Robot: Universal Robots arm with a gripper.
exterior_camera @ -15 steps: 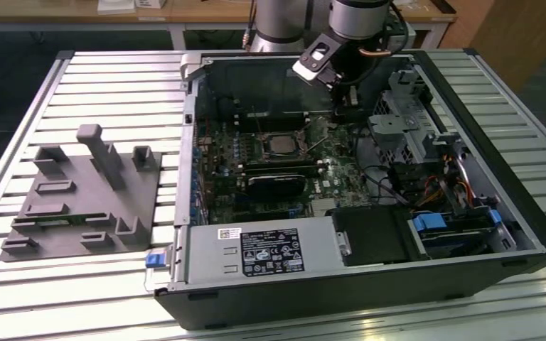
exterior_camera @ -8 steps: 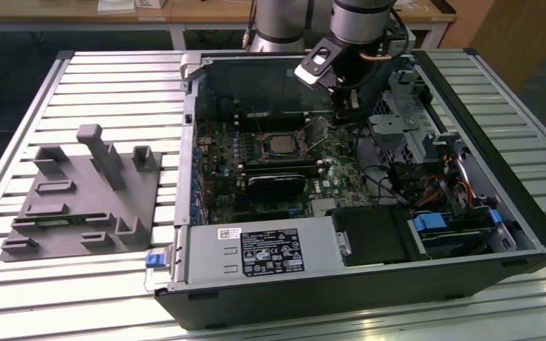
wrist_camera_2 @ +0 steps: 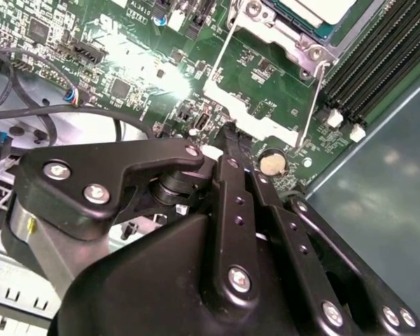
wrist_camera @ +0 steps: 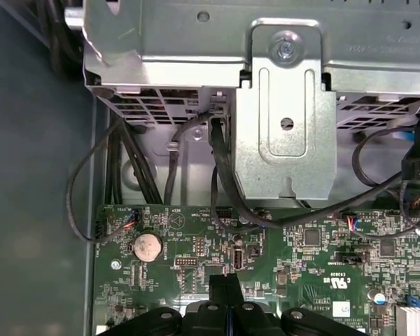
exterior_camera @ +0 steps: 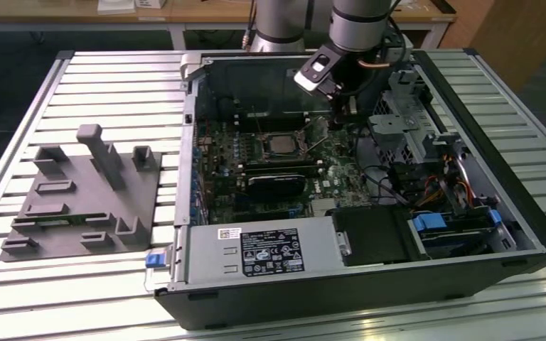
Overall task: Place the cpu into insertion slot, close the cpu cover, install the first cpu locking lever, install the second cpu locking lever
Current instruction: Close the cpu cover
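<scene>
We are in a robotics lab or workshop. A slatted aluminium table (exterior_camera: 83, 78) carries an opened desktop computer case (exterior_camera: 349, 298) and a grey moulded fixture (exterior_camera: 83, 192). An industrial robot arm (exterior_camera: 358, 21) reaches down into the case, and wooden desks (exterior_camera: 65, 14) stand behind.

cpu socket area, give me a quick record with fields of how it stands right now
cpu: seated in the insertion slot, pale face up
cpu cover: looks swung open, off the socket, on the gripper's side
locking levers: two thin wire rods, unlatched, slanting away from the socket
gripper: shut, holding nothing, tips low over the board at the cover's edge, near the coin cell
setting: open computer case on a slatted table; grey fixture on the exterior view's left
</scene>
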